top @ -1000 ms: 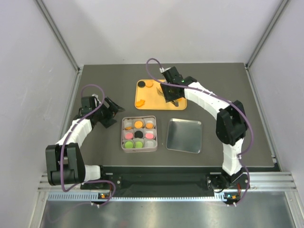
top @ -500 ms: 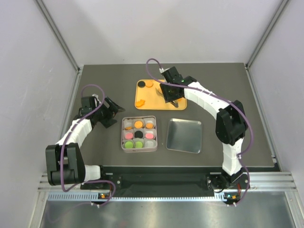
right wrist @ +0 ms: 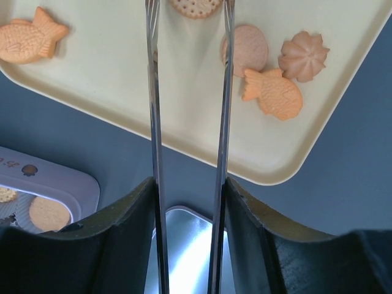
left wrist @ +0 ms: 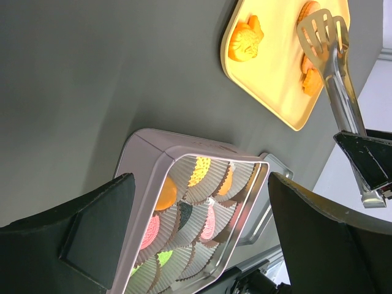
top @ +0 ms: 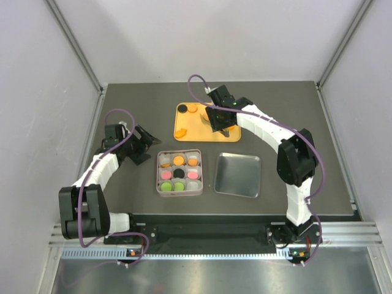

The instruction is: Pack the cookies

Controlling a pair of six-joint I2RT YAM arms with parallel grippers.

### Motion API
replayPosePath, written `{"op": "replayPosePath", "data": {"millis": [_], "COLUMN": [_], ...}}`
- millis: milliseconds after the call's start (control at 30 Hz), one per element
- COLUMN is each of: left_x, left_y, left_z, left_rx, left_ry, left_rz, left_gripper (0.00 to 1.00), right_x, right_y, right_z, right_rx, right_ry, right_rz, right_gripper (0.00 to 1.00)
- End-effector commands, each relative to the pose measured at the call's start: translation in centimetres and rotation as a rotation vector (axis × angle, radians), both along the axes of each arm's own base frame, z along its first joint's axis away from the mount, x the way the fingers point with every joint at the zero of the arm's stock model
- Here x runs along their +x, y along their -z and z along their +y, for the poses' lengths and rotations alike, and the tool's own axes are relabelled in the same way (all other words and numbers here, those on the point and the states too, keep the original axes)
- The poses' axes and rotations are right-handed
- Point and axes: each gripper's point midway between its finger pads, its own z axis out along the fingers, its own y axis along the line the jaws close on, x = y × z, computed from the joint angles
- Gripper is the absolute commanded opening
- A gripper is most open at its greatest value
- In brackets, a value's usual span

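Observation:
Cookies lie on an orange tray [top: 199, 131]: a fish-shaped one [right wrist: 27, 37], a round one [right wrist: 248, 48], a flower-shaped one [right wrist: 303, 56] and another fish [right wrist: 274, 93]. My right gripper [right wrist: 190, 196] is shut on metal tongs [right wrist: 153, 122] and hangs over the tray [right wrist: 122, 79]. The tong arms stand apart, with a round cookie [right wrist: 195, 6] between them at the frame's top edge. The square tin [top: 179, 173] holds paper cups with orange, pink, green and black cookies. My left gripper [top: 144, 147] is open and empty, left of the tin [left wrist: 141, 153].
The tin's shiny lid [top: 237, 174] lies flat to the right of the tin, in front of the tray. The tongs also show in the left wrist view [left wrist: 334, 67]. Grey walls close in the dark table on three sides.
My right gripper with the tongs has stayed in place over the tray. The left arm has not moved.

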Motion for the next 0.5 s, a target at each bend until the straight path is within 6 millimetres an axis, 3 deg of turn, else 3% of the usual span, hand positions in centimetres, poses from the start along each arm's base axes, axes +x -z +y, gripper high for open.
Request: {"op": "replayPosePath", "data": {"millis": [0, 467], "left_x": [0.8, 0.8], "left_y": [-1.0, -1.1], "left_z": [0.2, 0.3], "left_rx": [0.006, 0.006], "left_ry": [0.007, 0.006], "left_rz": [-0.053, -0.058], "left_gripper": [0.94, 0.94], "right_x": [1.6, 2.0], "right_y": [-2.0, -0.9], "right_z": [0.2, 0.2], "right_rx": [0.036, 0.025], "right_ry": [0.016, 0.018], "right_rz": [-0.051, -0.028], "right_gripper": [0.47, 0.46]}}
